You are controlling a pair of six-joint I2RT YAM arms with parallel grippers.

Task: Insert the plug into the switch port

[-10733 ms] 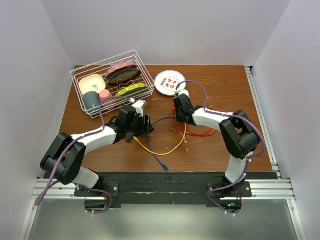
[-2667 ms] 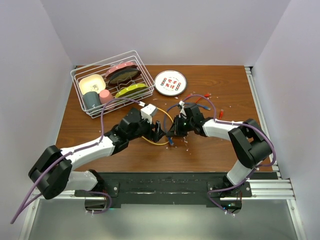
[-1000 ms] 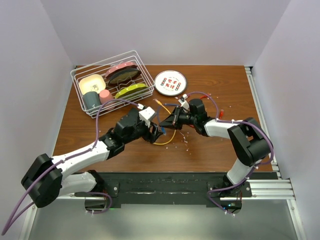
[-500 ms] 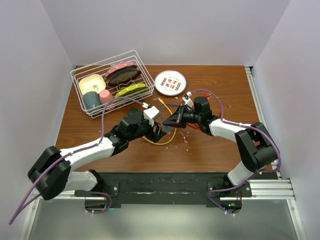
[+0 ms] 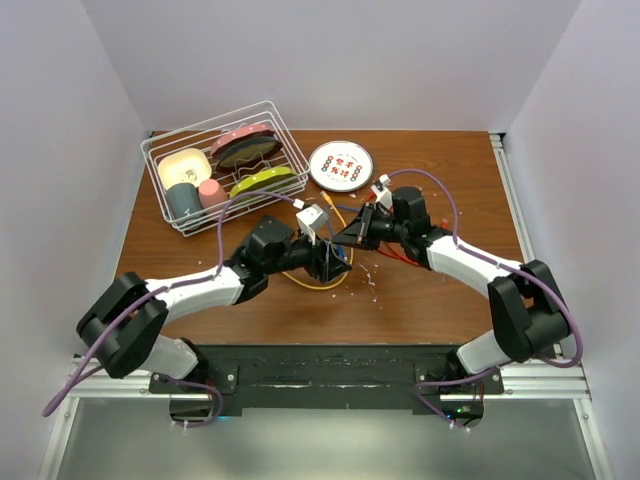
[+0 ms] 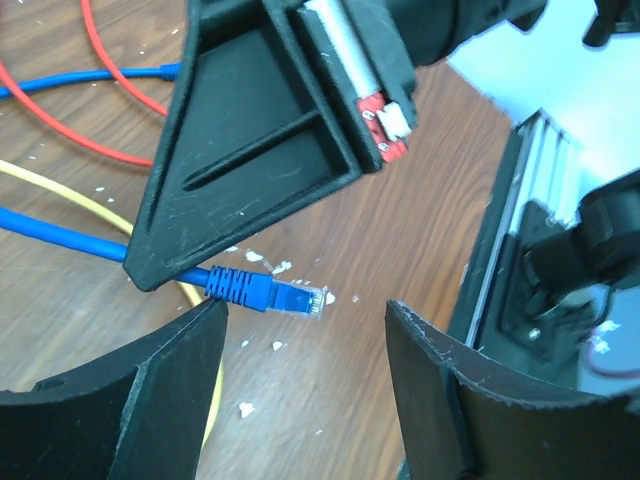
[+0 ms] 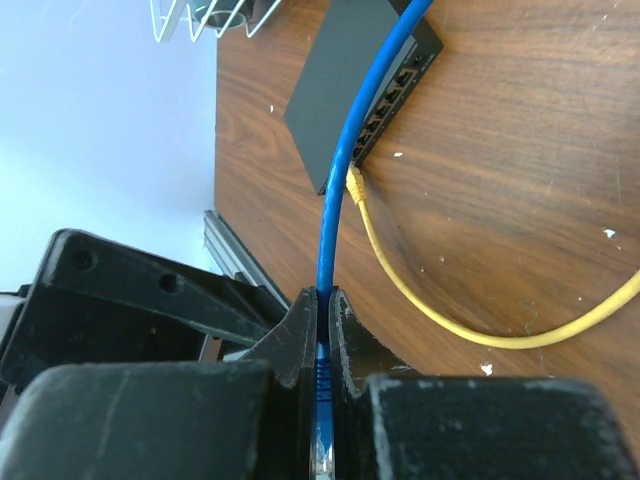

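The switch (image 7: 352, 82) is a flat black box lying on the table, sockets along its near edge, with a yellow plug (image 7: 354, 184) at one socket. In the top view it is hidden under my left arm. My right gripper (image 7: 322, 297) is shut on the blue cable just behind its blue plug (image 6: 286, 297), holding it above the table; in the top view the right gripper (image 5: 349, 236) is mid-table. My left gripper (image 6: 305, 310) is open, its fingers (image 6: 140, 395) either side of the plug tip without touching it; the left gripper (image 5: 334, 264) sits just below the right one.
A wire dish rack (image 5: 160, 150) with bowls and a cup stands back left. A round patterned white plate (image 5: 340, 165) lies behind the grippers. A yellow cable (image 5: 312, 287) loops under the left gripper, and a red cable (image 5: 403, 260) lies beside the right arm. White crumbs dot the wood.
My left gripper has moved right, under the right gripper and up to the plug. My right gripper has risen and shifted slightly left, still holding the blue cable.
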